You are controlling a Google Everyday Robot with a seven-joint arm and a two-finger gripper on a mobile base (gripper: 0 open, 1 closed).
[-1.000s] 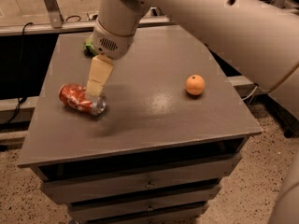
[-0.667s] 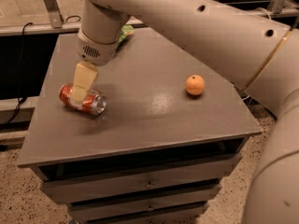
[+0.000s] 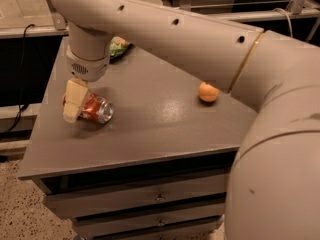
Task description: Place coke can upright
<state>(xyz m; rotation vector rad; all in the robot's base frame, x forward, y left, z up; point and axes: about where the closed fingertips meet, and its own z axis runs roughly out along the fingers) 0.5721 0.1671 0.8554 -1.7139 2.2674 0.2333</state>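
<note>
The coke can is red with a silver end and lies on its side near the left edge of the grey cabinet top, its silver end facing right and toward me. My gripper hangs from the big beige arm down at a slight tilt over the can's left part. A pale finger stands in front of the can's left end and hides it.
A round orange fruit lies on the right of the cabinet top. A green and white bag sits at the back, partly behind the arm. The arm spans the top of the view. Drawers are below the front edge.
The gripper has moved left and down along the can, from its silver end toward its left part. The can and orange have not moved on the cabinet top.
</note>
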